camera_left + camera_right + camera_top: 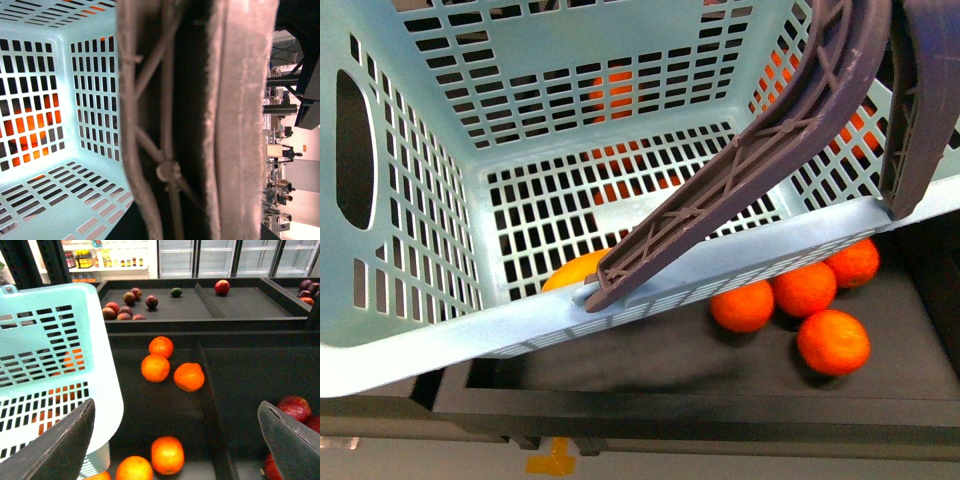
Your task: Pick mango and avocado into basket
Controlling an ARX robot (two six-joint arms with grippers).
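The light teal basket (pixel 410 330) hangs tilted and fills most of the front view, its brown ribbed handles (pixel 760 150) crossing it. Those handles (pixel 150 125) fill the left wrist view, and my left gripper is shut on them, its fingers not showing apart. A yellow-orange fruit (pixel 575 270) peeks out just above the basket's near rim; I cannot tell whether it is the mango. A dark green oval avocado (pixel 176 292) lies in the far tray. My right gripper (pixel 175 445) is open beside the basket (pixel 50 365), above the oranges, holding nothing.
Oranges (pixel 167 454) lie scattered in the dark tray (pixel 150 405) under and beside the basket, also as oranges (pixel 805 290) in the front view. A ridge (pixel 207 390) divides off red apples (pixel 295 407). Dark red fruits (pixel 125 307) and one red apple (pixel 222 287) sit in the far trays.
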